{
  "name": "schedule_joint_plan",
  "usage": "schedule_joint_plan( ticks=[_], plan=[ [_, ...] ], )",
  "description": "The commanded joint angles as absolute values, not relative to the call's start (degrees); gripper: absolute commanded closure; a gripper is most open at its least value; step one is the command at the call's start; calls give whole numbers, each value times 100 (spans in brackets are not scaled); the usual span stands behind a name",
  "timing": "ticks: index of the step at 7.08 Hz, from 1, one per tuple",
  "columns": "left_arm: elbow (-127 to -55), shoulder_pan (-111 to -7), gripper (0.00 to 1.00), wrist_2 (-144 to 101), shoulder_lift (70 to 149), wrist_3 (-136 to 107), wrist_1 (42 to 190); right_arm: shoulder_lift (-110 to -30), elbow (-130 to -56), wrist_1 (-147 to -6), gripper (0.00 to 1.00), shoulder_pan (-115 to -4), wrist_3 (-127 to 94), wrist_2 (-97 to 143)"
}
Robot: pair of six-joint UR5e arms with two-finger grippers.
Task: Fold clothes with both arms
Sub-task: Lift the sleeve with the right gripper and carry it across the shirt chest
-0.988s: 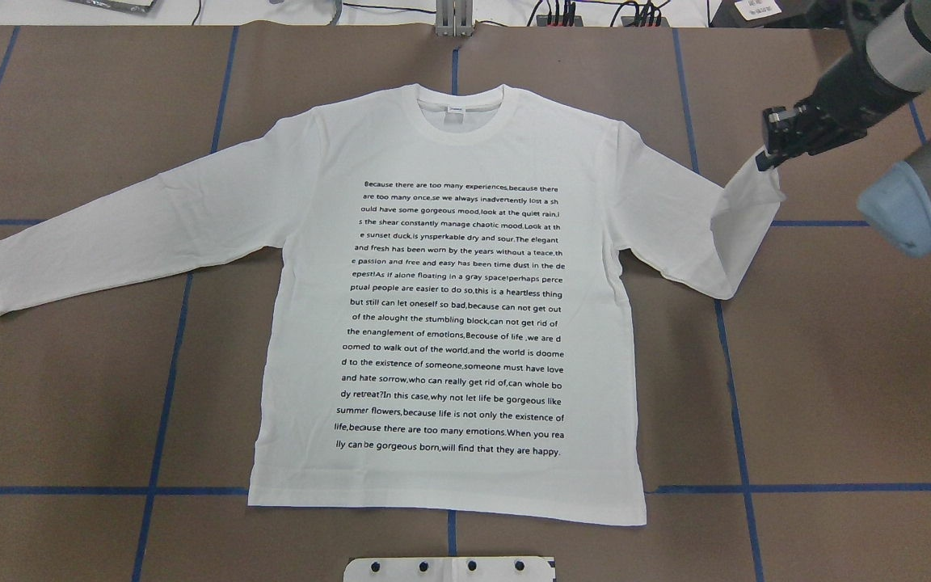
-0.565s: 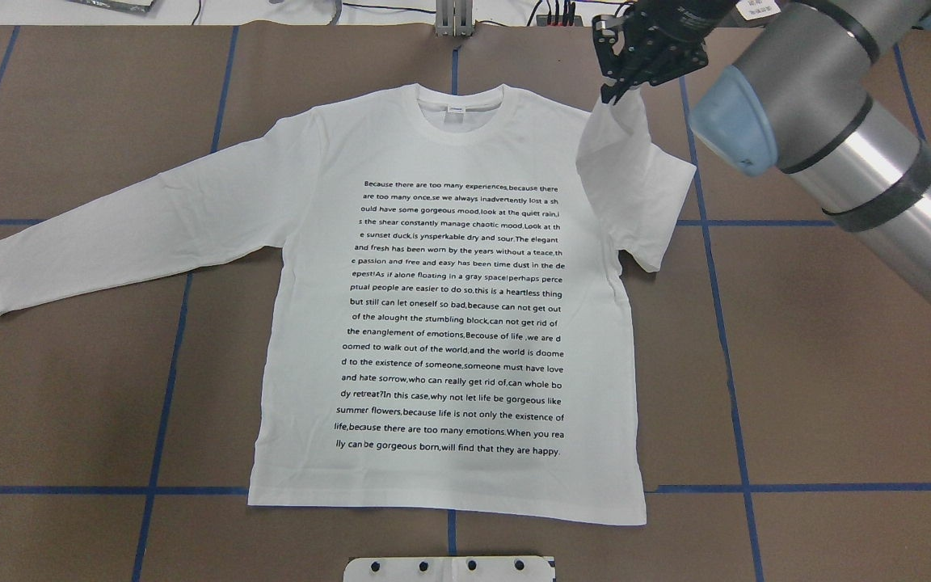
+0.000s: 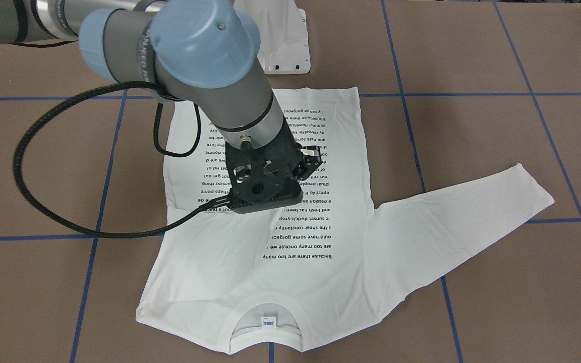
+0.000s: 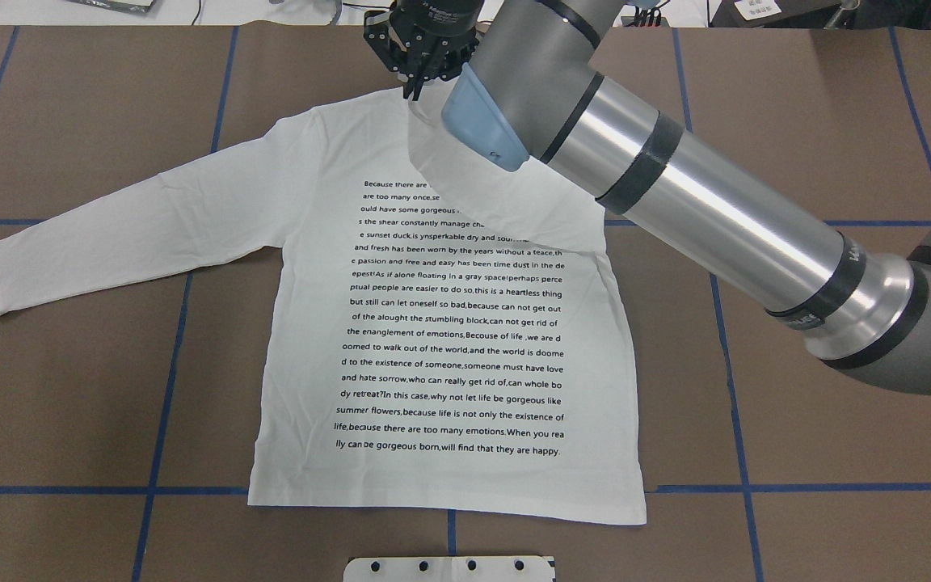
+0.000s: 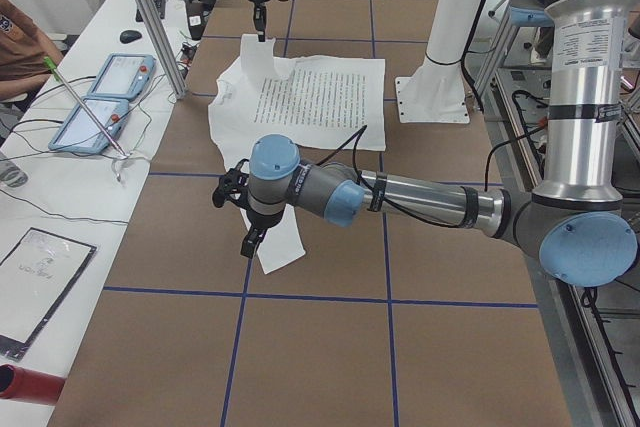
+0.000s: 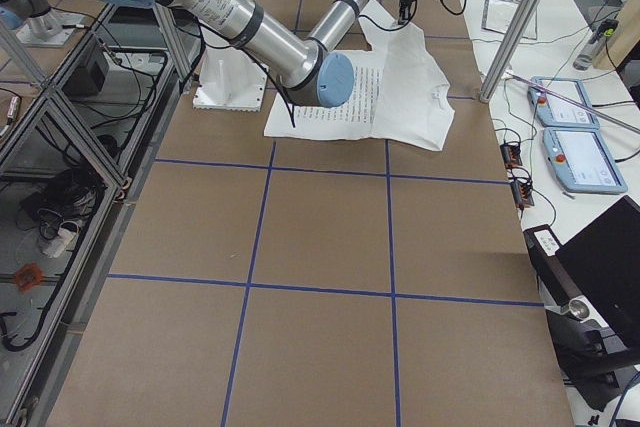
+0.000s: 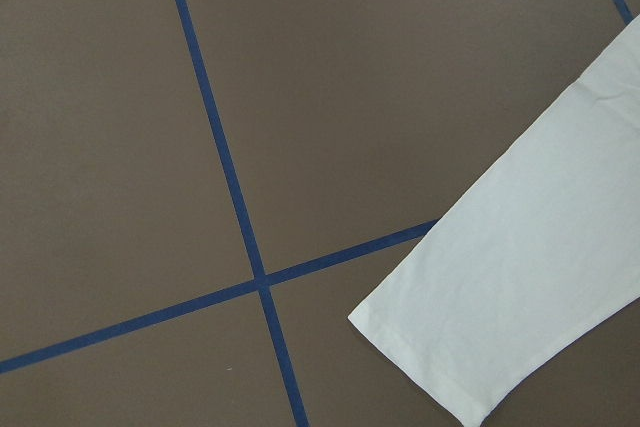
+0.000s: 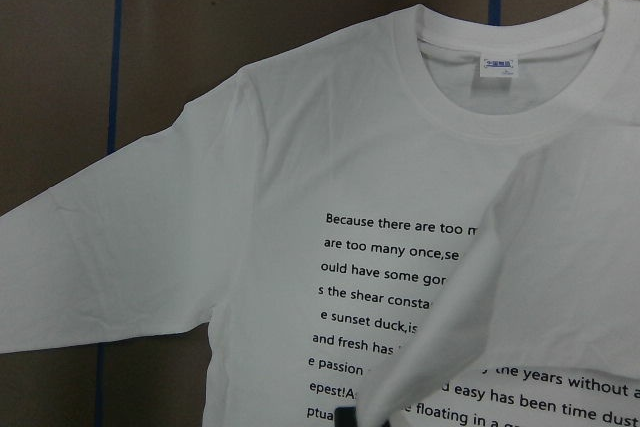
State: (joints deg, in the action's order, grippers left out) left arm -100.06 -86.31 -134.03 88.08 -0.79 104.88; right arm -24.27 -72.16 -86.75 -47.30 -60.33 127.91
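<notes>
Right gripper point(image 4: 414, 90) pinched on shirt point(image 4: 304, 202) sleeve point(image 4: 498, 202), held high. Thin bite could slip, dropping it crooked over the print point(image 4: 449, 339). Left gripper point(image 5: 250, 242): can't tell whether it's apart or together.

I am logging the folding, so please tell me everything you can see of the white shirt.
The shirt is white, cotton-like, with long sleeves, a ribbed collar with a small tag and a block of black text. It lies flat, text up, on the brown table. The sleeve on the robot's left lies spread out. The other sleeve is drawn across the chest, its cuff pinched by the right claw above the collar.
</notes>
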Motion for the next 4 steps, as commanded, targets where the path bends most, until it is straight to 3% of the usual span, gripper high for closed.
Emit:
schedule_joint_plan(
  ticks=[1,4],
  plan=[
    [-9967,-8631,1,-13403,8824,-88,10485,-2329,-6612,-8255,100,-4239,-6073,12194],
    [-9932,-8631,1,-13403,8815,-79,10494,-1902,-5017,-7281,100,-3833,-6065,11648]
  ],
)
